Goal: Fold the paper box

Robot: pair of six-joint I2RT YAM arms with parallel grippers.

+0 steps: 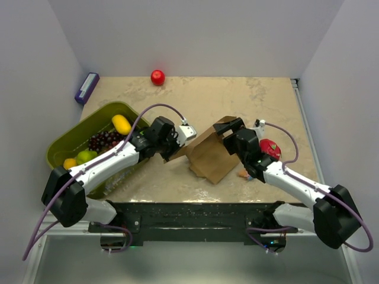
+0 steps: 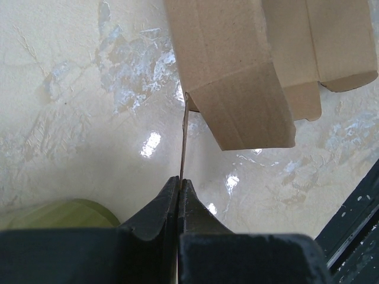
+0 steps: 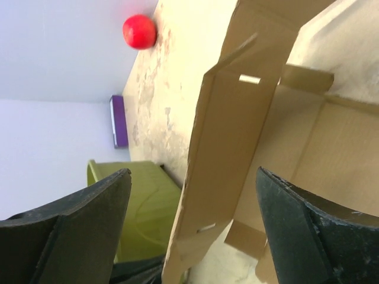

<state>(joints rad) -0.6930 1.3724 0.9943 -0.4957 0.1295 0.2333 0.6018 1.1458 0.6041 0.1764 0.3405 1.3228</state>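
Note:
The paper box [image 1: 212, 152] is a brown cardboard sheet with flaps, partly raised off the table's middle. My left gripper [image 1: 173, 151] is shut on the thin edge of one flap [image 2: 185, 139], seen edge-on between the closed fingertips [image 2: 169, 198], with the rest of the sheet [image 2: 231, 71] beyond. My right gripper [image 1: 232, 131] is open at the sheet's far right corner. In the right wrist view a raised slotted panel [image 3: 228, 160] stands between the wide-apart fingers [image 3: 89, 213], touching neither.
An olive-green fruit basket [image 1: 68, 145] with grapes, a lemon and other fruit stands at the left. A red ball [image 1: 157, 77] lies at the back. A purple item [image 1: 86, 87] sits at the back left. A red fruit [image 1: 270, 148] lies beside the right arm.

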